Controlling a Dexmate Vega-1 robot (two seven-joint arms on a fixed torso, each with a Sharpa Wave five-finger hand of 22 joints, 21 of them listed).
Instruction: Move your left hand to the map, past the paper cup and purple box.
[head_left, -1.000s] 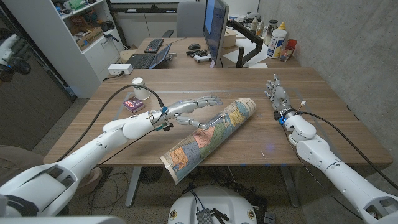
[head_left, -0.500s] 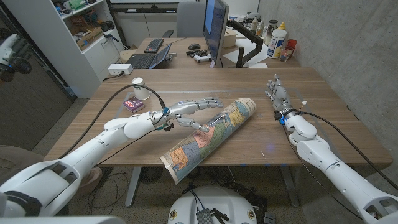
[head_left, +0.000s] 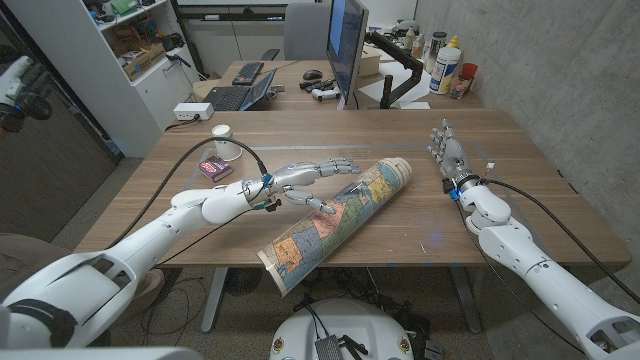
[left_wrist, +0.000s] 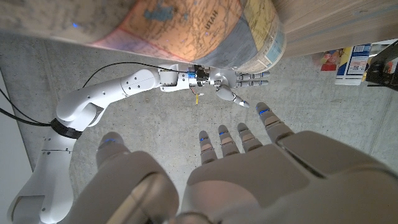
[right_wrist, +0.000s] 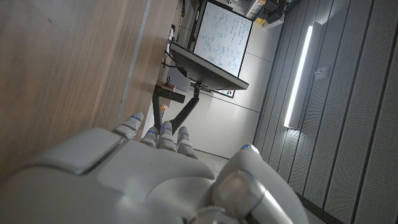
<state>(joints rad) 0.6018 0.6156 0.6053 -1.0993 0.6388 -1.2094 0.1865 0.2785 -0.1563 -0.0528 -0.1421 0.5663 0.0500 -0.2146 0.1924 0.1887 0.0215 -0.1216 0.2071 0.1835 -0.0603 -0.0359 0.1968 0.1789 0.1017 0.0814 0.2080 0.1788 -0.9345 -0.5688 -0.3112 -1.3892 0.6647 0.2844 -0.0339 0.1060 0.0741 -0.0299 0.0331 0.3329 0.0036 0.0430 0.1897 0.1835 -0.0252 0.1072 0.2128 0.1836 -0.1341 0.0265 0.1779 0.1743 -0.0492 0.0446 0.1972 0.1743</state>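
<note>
On the table's left part, the paper cup (head_left: 223, 138) is being partly screened by a black cable (head_left: 190, 149). The left hand (head_left: 303, 179) is being held with fingers spread and nothing gripped; contact with the rolled map (head_left: 340, 220), lying diagonally mid-table, cannot be told. The map's near end is sticking out over the table edge. At right, the right hand (head_left: 442, 148) is being kept empty, fingers close together.

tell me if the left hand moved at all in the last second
Yes, slightly. The left hand has edged toward the rolled map; its fingertips now reach over the map's near edge, farther from the purple box.
</note>
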